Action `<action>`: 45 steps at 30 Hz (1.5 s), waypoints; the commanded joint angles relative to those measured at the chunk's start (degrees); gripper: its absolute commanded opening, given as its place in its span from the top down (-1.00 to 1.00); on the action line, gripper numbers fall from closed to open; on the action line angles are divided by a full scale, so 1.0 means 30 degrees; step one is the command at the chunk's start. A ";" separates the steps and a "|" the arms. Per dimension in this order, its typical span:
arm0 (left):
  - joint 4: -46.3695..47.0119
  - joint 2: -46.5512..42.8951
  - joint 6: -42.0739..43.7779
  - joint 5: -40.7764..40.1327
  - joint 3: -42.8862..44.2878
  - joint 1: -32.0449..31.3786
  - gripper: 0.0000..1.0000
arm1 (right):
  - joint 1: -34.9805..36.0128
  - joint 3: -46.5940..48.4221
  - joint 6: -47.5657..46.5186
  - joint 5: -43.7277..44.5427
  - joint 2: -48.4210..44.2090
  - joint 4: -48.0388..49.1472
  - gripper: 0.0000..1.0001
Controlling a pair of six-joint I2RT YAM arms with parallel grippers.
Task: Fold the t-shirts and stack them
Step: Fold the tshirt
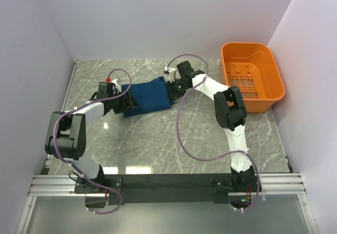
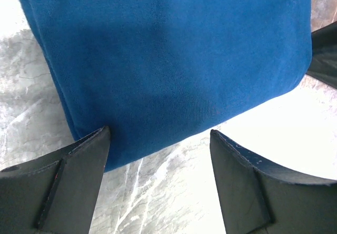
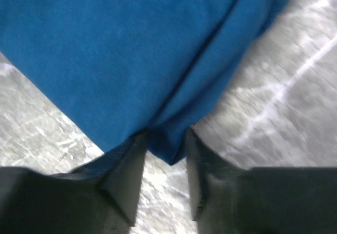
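Between my left tool (image 1: 128,101) and right tool (image 1: 170,90) lies the t-shirt (image 1: 150,98); the orange basket (image 1: 251,76) blocks farther right.

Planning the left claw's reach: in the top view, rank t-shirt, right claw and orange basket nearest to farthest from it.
1. t-shirt, at the left claw tips
2. right claw, across the shirt
3. orange basket, far right

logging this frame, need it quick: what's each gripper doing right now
Left gripper: open, straddling an edge of the t-shirt, gripping nothing.
Right gripper: narrowed around a corner of the t-shirt; whether it is clamped cannot be told.
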 commanded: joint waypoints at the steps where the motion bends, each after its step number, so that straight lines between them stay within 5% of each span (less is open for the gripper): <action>1: 0.0598 0.0205 0.0176 0.0671 0.0539 -0.0183 -0.62 | 0.0195 0.1194 0.0126 -0.1078 0.0575 -0.0409 0.29; 7: 0.0599 0.0234 0.0175 0.0671 0.0597 -0.0271 -0.62 | -0.0740 0.0582 0.2935 -0.5702 0.0108 0.1286 1.00; 14: 0.0657 0.0147 0.0205 0.0730 0.0568 -0.0300 -0.62 | -0.1416 -0.1176 0.7855 -0.9605 -0.0420 0.5239 1.00; 24: 0.0774 0.0146 0.0234 0.0993 0.0393 -0.0329 -0.63 | -0.1065 -0.1969 0.8712 -0.6801 0.0780 0.5627 1.00; 30: 0.0833 0.0234 0.0176 0.1140 0.0480 -0.0329 -0.63 | -0.0332 -0.0445 0.7950 -0.5241 0.1572 0.4015 0.80; 40: 0.0745 0.0205 0.0263 0.1082 0.0568 -0.0417 -0.63 | -0.1677 0.0316 0.5343 -0.3484 0.0110 0.1877 0.01; 45: 0.0598 0.0117 0.0380 0.1023 0.0743 -0.0417 -0.63 | -0.2265 0.0813 0.4143 -0.2724 -0.1091 0.0883 -0.04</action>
